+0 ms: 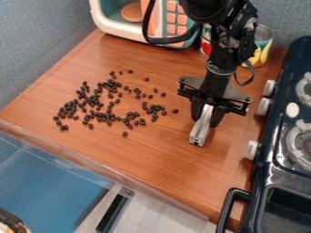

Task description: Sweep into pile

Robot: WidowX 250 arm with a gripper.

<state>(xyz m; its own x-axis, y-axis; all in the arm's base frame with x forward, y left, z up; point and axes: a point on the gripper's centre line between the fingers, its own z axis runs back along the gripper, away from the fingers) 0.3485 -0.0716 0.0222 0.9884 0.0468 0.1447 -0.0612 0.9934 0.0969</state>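
Observation:
Black beans lie scattered over the left and middle part of the wooden counter, in a loose, uneven ring with thinner spots inside it and a few strays around its edges. To the right of them, the black gripper hangs down over the counter, closed on a grey, narrow tool that points down toward the front. The tool's lower end is close to the wood; whether it touches cannot be told. A gap separates it from the nearest beans.
A toy microwave stands at the back, with cans behind the arm. The dark toy stove with knobs and a black handle borders the right side. A clear raised strip runs along the counter's front edge.

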